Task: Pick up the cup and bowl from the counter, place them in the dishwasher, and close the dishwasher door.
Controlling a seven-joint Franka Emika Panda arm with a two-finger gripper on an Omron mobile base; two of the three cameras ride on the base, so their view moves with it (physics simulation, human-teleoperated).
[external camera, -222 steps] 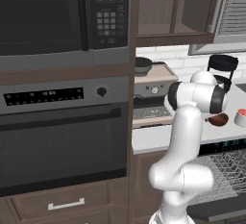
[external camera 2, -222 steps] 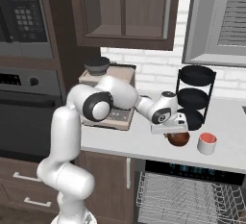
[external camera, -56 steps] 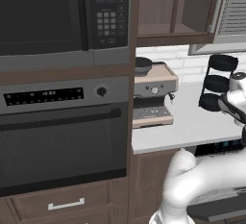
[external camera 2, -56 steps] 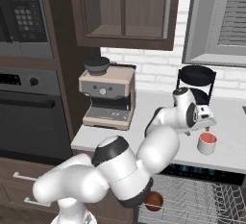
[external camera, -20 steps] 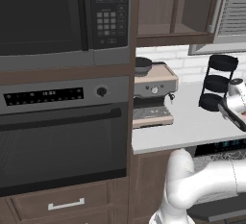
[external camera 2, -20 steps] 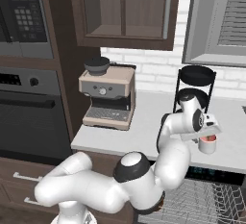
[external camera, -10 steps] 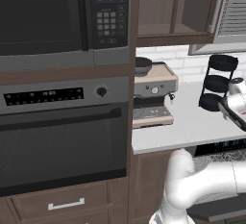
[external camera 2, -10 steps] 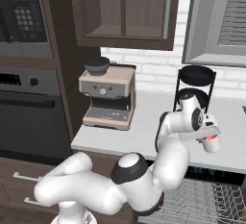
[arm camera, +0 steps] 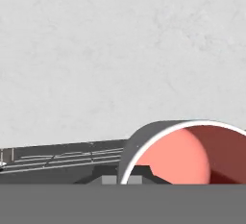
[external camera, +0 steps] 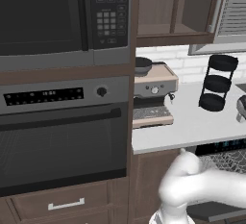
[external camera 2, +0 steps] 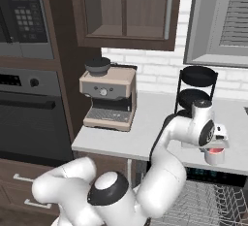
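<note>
claw (external camera 2: 219, 143): closed tight on the cup rim, at the right end of the tabletop, above the dishwasher
cup (external camera 2: 214, 155): grey-white outside, red inside; hangs at the claw, base looks just clear of the tabletop, can't tell for sure. Hand view has its open mouth (arm camera: 185, 153) close up at lower right, red interior facing the camera
arm: white, reaches from the base across the front of the tabletop to the cup; wrist just in front of the black stand
tabletop (external camera 2: 145, 128): pale grey-white, on brown cabinets; pale surface covers most of the hand view (arm camera: 120, 50)
dishwasher (external camera 2: 198, 205): under the right part of the tabletop, open, grey wire rack pulled out below the cup; black control strip with teal lights visible in left base view (external camera: 223, 146)
dishwasher door (external camera: 214, 211): dark grey panel, low at the right edge of left base view, partly behind the arm
bowl: can't make it out
black stand (external camera 2: 195, 94): three tiers, far side of the tabletop, just behind the wrist
espresso machine (external camera 2: 109, 96): left part of the tabletop, well apart from the cup
wall oven (external camera: 62, 131): left of the tabletop, door closed
microwave (external camera: 65, 18): above the oven
</note>
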